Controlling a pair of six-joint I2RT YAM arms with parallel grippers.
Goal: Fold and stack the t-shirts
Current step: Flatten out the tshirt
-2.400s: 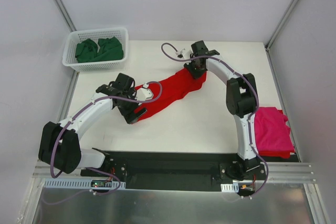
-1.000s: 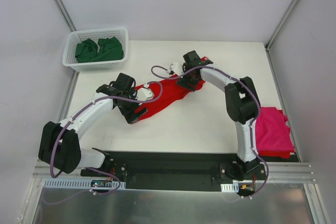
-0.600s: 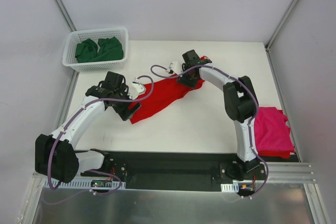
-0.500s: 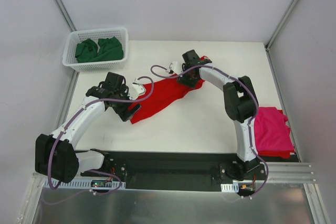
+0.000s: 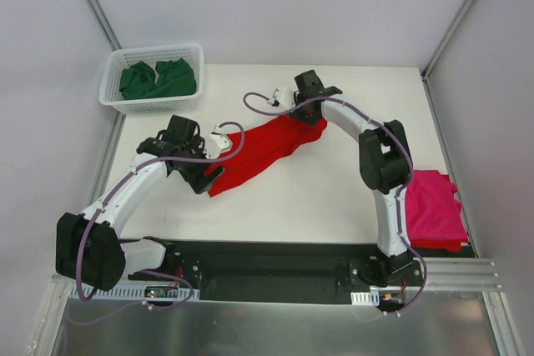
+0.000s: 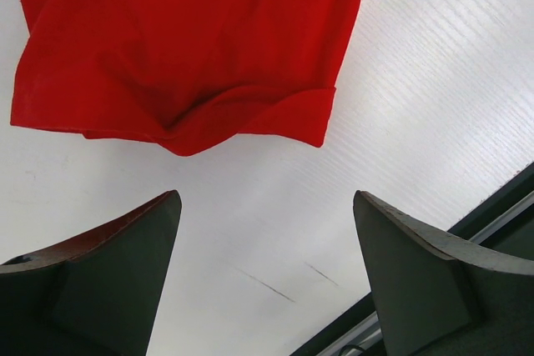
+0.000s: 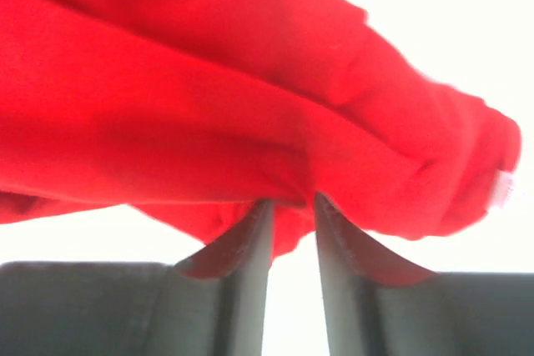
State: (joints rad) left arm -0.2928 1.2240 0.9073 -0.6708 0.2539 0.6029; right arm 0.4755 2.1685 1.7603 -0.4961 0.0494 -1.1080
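Note:
A bright red t-shirt [image 5: 259, 149] lies stretched diagonally across the middle of the table. My right gripper [image 5: 309, 114] is at its far right end. In the right wrist view the narrow jaws [image 7: 292, 203] are slightly parted just over the red cloth [image 7: 250, 106]. My left gripper [image 5: 206, 175] hovers at the shirt's near left end, open and empty. In the left wrist view its fingers [image 6: 267, 199] stand wide over bare table just short of the red hem [image 6: 183, 47]. A folded magenta-pink t-shirt [image 5: 432, 206] lies at the right edge. Dark green t-shirts [image 5: 158, 79] fill the basket.
The white lattice basket [image 5: 150, 107] stands at the table's far left corner. A black base rail [image 5: 275, 264] runs along the near edge. Grey walls and metal posts close in the table on both sides.
My left gripper has risen a little at the shirt's near end and drawn back to the left. My right gripper has opened a little at the far end and risen slightly.

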